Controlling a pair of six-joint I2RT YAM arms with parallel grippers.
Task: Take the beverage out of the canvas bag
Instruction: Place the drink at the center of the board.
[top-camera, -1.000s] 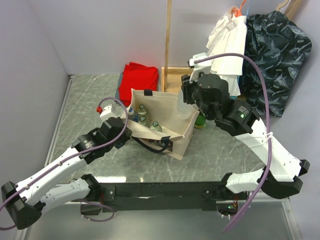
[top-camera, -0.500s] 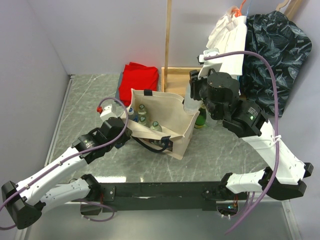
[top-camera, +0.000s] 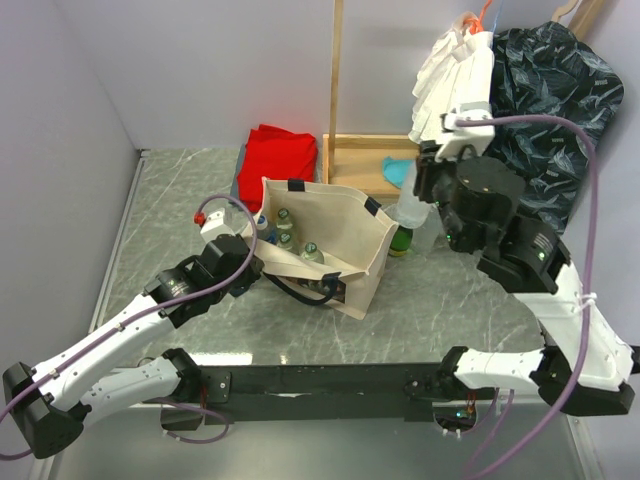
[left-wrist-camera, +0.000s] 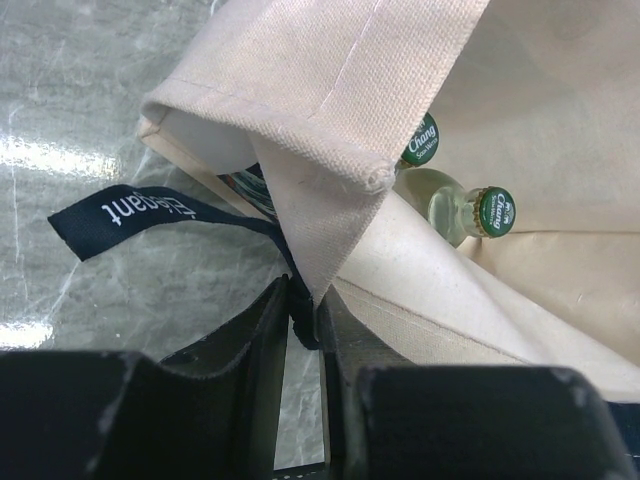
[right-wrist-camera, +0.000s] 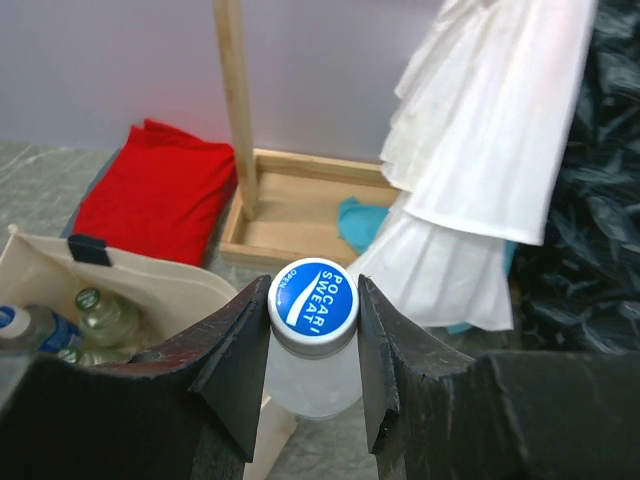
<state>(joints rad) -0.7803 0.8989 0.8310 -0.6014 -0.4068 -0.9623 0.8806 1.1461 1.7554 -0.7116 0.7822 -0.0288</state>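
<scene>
gripping blue-capped bottle (right-wrist-camera: 312, 375) under its cap: right gripper (right-wrist-camera: 312, 302) | bottle beside canvas bag (top-camera: 330, 215) | left gripper (left-wrist-camera: 303, 312) pinching bag rim

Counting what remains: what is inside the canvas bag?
Inside the canvas bag: three green-capped bottles and a blue-labelled bottle. Its walls hide their lower bodies and the bottom.

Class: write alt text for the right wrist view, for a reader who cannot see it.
The right tool clamps a pale bottle with a blue Pocari Sweat cap by its neck. Lower left, the open canvas bag holds more bottles; behind lie a red folded cloth, a wooden stand and hanging white fabric.
</scene>
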